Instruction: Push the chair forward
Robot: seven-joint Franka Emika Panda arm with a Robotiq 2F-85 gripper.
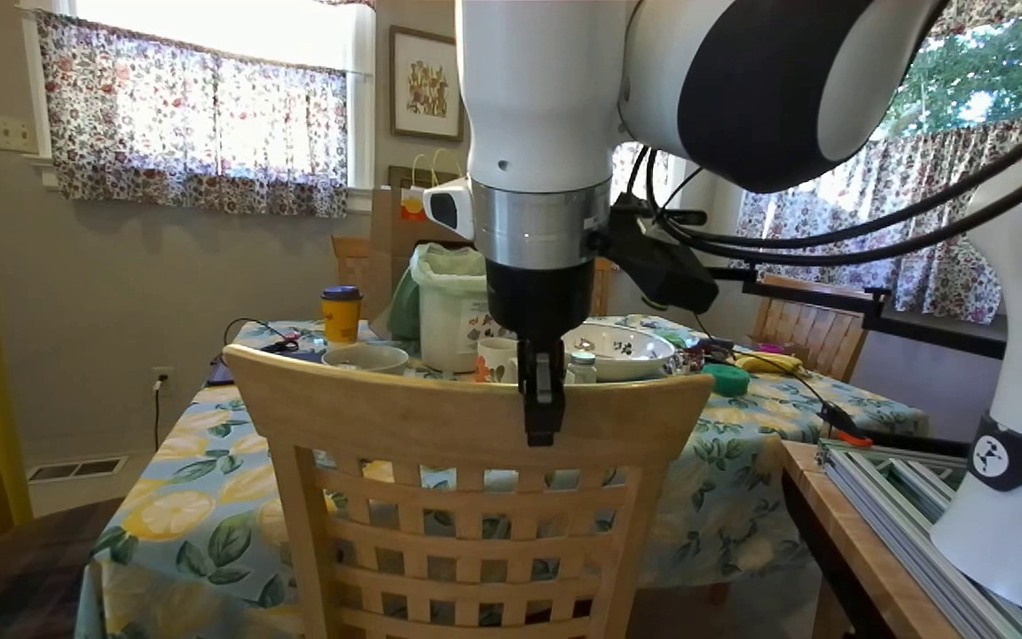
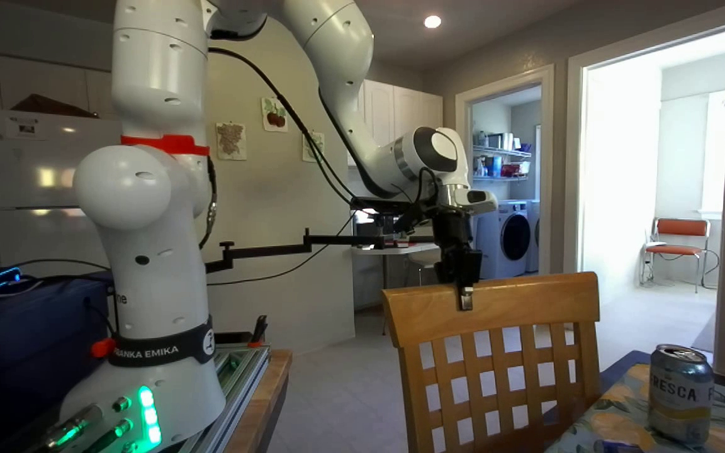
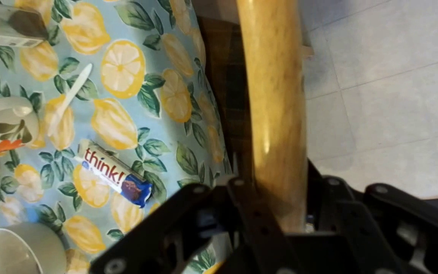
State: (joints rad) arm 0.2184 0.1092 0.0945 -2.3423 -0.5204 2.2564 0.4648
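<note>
The chair [image 1: 440, 417] is light natural wood with a curved top rail and a lattice back; it also shows in an exterior view [image 2: 526, 305] and in the wrist view [image 3: 276, 106]. It stands upright with its back along the table edge. My gripper [image 1: 542, 422] points down at a slant over the middle of the top rail, also seen in an exterior view [image 2: 465, 296]. In the wrist view the gripper [image 3: 276, 179] has one finger on each side of the rail and looks shut on it. The finger pads are partly hidden by the rail.
The table with a lemon-print cloth [image 1: 174, 515] holds a mug [image 1: 495, 359], a bowl [image 1: 622, 351], a white bin [image 1: 449, 306], an orange cup [image 1: 341, 315], a wrapped bar [image 3: 116, 173] and a can [image 2: 680, 393]. Another chair [image 1: 808, 324] stands beyond it. Tiled floor [image 3: 390, 95] lies behind the chair.
</note>
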